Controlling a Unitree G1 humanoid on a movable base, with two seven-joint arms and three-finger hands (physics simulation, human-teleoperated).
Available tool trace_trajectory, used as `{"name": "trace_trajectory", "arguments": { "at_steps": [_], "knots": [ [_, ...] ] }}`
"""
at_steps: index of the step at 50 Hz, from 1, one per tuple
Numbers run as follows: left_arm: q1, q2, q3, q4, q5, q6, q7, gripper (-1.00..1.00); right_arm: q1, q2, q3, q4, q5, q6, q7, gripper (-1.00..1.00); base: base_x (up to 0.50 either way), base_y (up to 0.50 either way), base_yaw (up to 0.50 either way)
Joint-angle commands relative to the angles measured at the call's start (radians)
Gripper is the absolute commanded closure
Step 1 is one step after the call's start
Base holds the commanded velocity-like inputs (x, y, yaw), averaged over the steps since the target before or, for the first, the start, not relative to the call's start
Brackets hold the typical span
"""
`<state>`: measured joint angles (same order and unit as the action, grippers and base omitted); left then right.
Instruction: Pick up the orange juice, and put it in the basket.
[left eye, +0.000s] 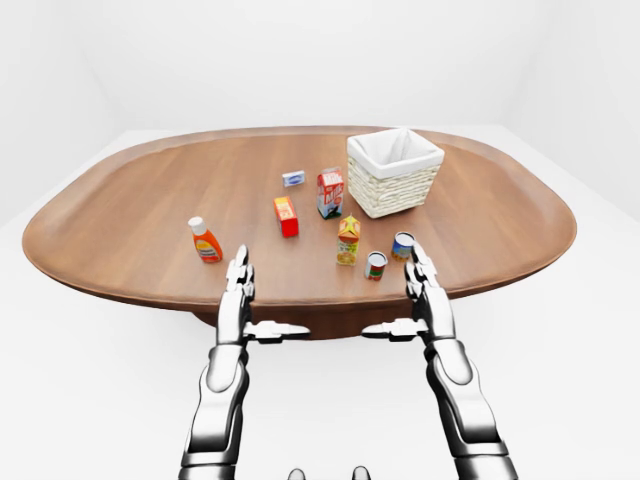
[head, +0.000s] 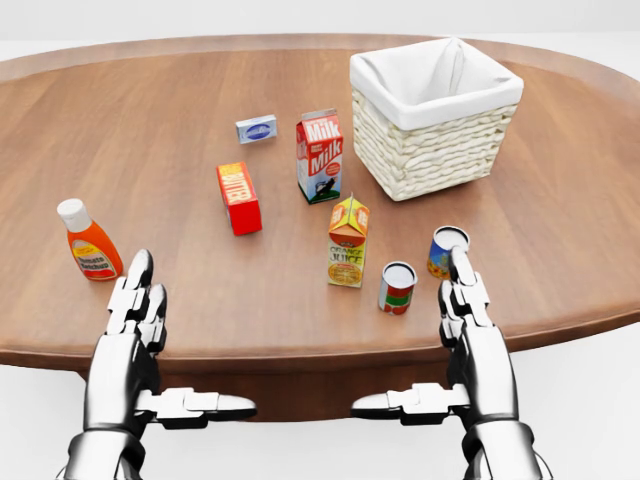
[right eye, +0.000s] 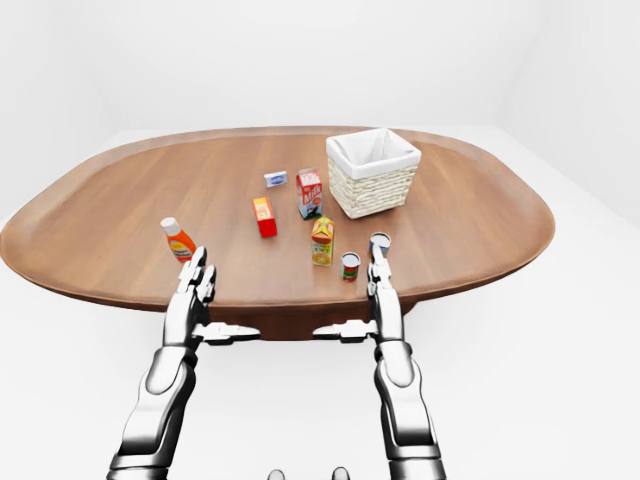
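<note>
The orange juice carton (head: 347, 242), orange and yellow with a gabled top, stands upright near the middle of the wooden table (head: 180, 300) in the head view. A white-lined wicker basket (head: 437, 115) sits up and to the right of it. My right hand (head: 465, 330) hovers open over the table's near edge, below and right of the carton, with nothing in it. My left hand (head: 135, 335) is open too, at the lower left, far from the carton.
A milk carton (head: 319, 156) stands just above the juice. A red box (head: 239, 198), a small blue-white box (head: 256, 129) and an orange sauce bottle (head: 88, 240) lie to the left. Two cans (head: 397, 288) (head: 446, 250) stand right of the juice, close to my right hand.
</note>
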<state>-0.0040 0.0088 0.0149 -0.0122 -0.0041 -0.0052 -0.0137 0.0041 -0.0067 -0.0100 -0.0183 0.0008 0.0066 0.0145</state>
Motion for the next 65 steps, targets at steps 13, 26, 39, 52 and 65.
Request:
{"name": "trace_trajectory", "arguments": {
  "at_steps": [13, 26, 39, 52, 65],
  "knots": [
    [0.005, 0.046, 0.069, -0.373, -0.013, 0.092, -0.143, -1.0, 0.035, -0.008, -0.003, -0.197, -0.018, 0.081, 0.045, -1.0, 0.0, 0.0, 0.0],
    [0.041, 0.076, 0.222, -0.681, -0.121, 0.092, -0.207, -1.0, 0.049, -0.007, 0.033, -0.394, -0.124, 0.081, 0.022, -1.0, 0.0, 0.0, 0.0],
    [0.021, 0.111, 0.482, -0.872, -0.289, 0.092, -0.261, -1.0, 0.093, 0.002, 0.077, -0.579, -0.193, 0.081, 0.058, -1.0, 0.0, 0.0, 0.0],
    [-0.025, 0.261, 0.733, -0.841, -0.582, 0.092, -0.131, -1.0, 0.049, 0.024, 0.041, -0.705, -0.163, 0.081, 0.016, -1.0, 0.0, 0.0, 0.0],
    [0.002, 0.248, 0.709, -0.857, -0.565, 0.092, -0.159, -1.0, 0.06, 0.007, 0.043, -0.814, -0.12, 0.081, -0.019, -1.0, 0.0, 0.0, 0.0]
  ]
}}
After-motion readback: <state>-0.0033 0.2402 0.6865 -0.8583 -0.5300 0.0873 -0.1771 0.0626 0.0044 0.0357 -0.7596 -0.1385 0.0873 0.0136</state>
